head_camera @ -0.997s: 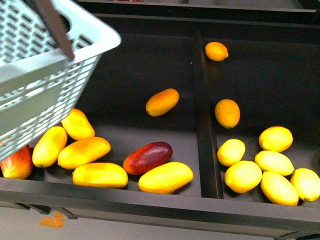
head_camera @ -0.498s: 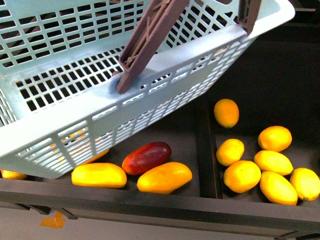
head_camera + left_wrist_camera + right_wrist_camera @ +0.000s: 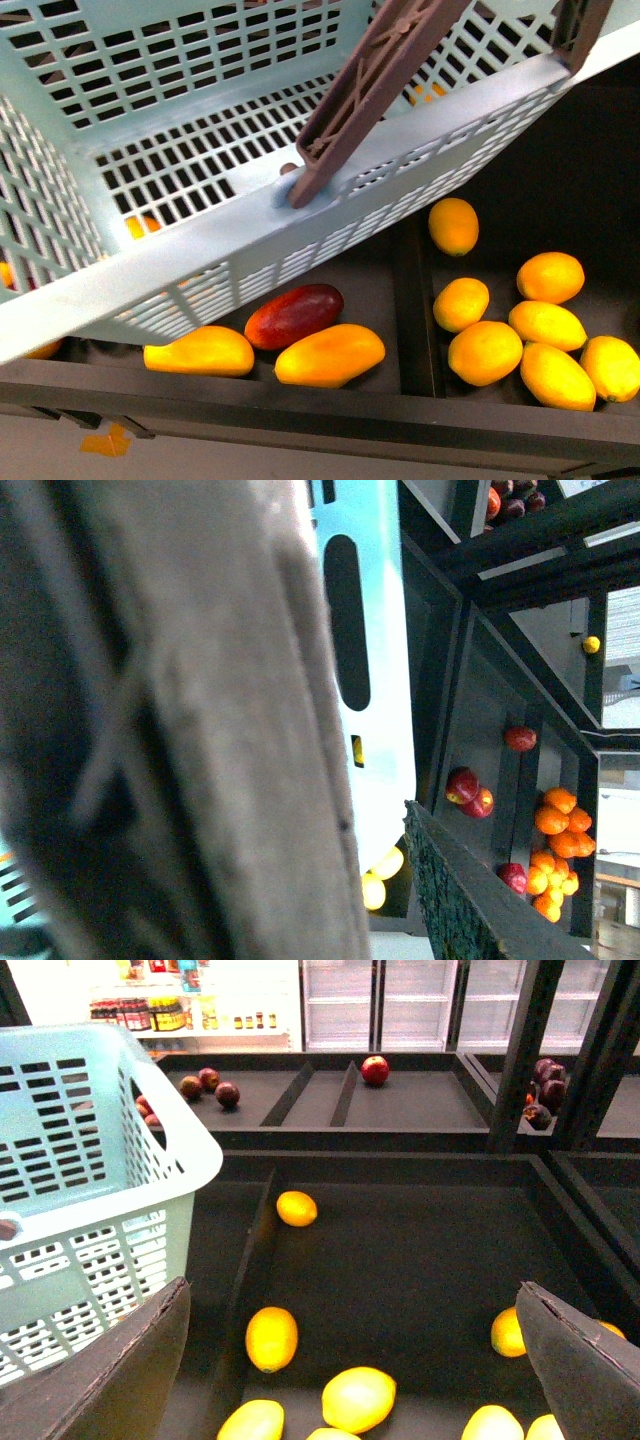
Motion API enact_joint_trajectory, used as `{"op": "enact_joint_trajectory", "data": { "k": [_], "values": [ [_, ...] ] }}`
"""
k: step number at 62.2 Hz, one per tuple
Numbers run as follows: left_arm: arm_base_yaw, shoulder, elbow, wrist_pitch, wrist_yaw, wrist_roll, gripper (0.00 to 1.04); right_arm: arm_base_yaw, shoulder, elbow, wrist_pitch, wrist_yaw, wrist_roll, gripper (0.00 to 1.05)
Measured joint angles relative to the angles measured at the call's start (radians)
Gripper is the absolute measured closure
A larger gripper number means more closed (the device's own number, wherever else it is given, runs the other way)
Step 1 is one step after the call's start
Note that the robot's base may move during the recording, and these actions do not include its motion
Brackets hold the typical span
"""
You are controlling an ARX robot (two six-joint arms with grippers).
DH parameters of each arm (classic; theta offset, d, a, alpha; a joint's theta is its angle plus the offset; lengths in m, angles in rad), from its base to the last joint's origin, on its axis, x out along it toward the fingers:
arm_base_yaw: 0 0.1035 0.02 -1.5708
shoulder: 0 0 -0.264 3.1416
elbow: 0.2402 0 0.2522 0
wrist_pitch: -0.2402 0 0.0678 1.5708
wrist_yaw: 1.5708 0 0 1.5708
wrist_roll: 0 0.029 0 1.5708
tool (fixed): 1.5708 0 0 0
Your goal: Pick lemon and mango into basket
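Note:
The pale turquoise basket (image 3: 200,240) hangs tilted over the left bin and fills most of the front view, its brown handle (image 3: 370,90) running across it. My left gripper (image 3: 330,880) is shut on that handle, which blocks most of the left wrist view. Below the basket lie two yellow-orange mangoes (image 3: 329,355) (image 3: 198,351). Several lemons (image 3: 486,352) lie in the right bin. My right gripper (image 3: 350,1360) hangs open above these lemons (image 3: 358,1398), nothing between its fingers, with the basket (image 3: 150,1170) beside it.
A dark red mango (image 3: 294,314) lies between the two yellow-orange ones. A black divider (image 3: 412,300) separates the bins, and a raised front lip (image 3: 300,410) runs along them. Red apples (image 3: 375,1069) and dark fruit (image 3: 210,1085) sit on the shelf behind.
The basket has swung rightward and toward the camera, now covering the left bin's rear mangoes and the far lemon. The fruit has not moved.

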Motion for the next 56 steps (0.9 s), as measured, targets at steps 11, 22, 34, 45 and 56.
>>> {"op": "enact_joint_trajectory", "data": {
  "k": [11, 22, 34, 45, 56],
  "values": [
    [0.000, 0.000, 0.000, 0.000, -0.001, 0.002, 0.78, -0.031, 0.320, 0.181, -0.438, 0.056, 0.240, 0.09],
    [0.001, 0.000, 0.000, 0.000, 0.004, 0.006, 0.78, -0.126, 0.645, 0.167, -0.248, 0.055, 0.323, 0.09],
    [0.001, 0.000, 0.000, 0.000, 0.007, 0.006, 0.78, -0.116, 1.202, 0.220, 0.164, 0.037, 0.342, 0.09],
    [0.001, 0.000, 0.000, 0.000, 0.001, 0.006, 0.78, -0.105, 1.653, 0.393, 0.375, 0.107, 0.375, 0.09],
    [0.001, 0.000, 0.000, 0.000, 0.002, 0.006, 0.78, -0.091, 1.964, 0.575, 0.362, 0.117, 0.491, 0.09]
  ]
}}
